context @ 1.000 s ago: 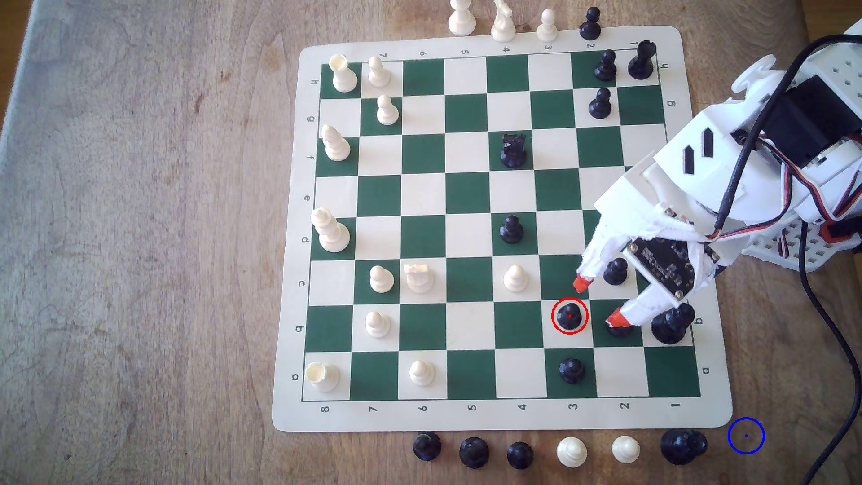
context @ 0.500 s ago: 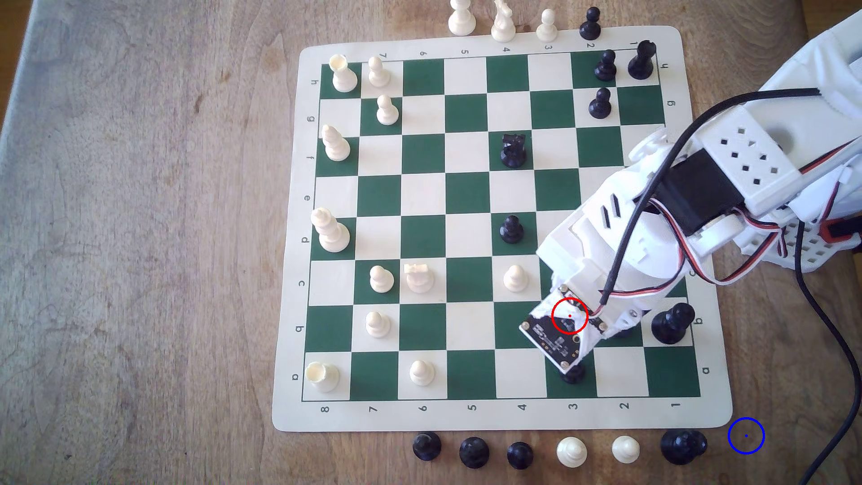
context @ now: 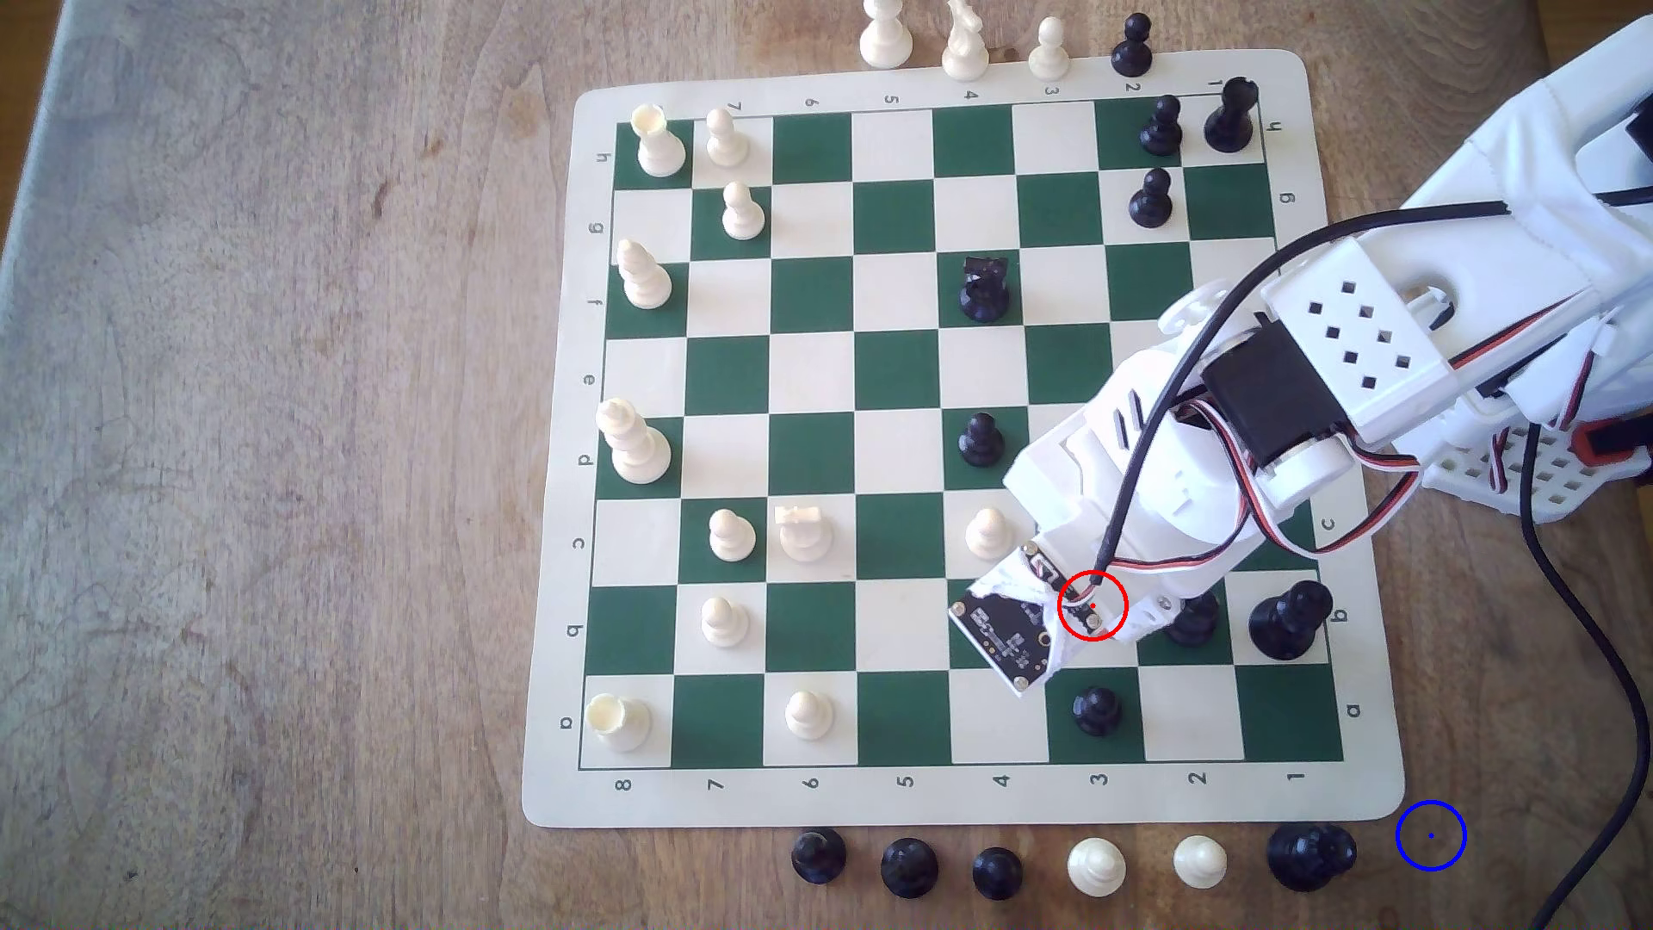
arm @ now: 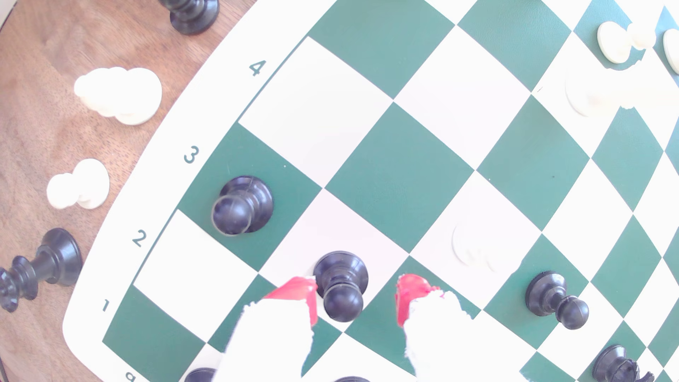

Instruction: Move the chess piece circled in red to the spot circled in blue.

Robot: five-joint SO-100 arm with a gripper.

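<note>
Presently the tool (arm: 354, 299) stands open with its red-tipped fingers (arm: 299, 294) on either side of the chess piece (arm: 341, 284); one finger is just beside the pawn's head, the other apart from it, and nothing is gripped. The pawn stands upright on its white square of the board (context: 984, 796), near the board's corner closest to the spot (context: 1431, 836). In the exterior view the arm's camera board (context: 1002, 630) covers the red circle. The spot lies on bare desk (context: 268, 536) just off that board corner, unoccupied, beside a black piece (context: 1310, 857) in the row along the desk's near edge.

Status: approach done; grasp, lift, carry and placement remain.

Against the earlier frames, the tool has come down from above the pawn to straddling it. No piece has shifted.
</note>
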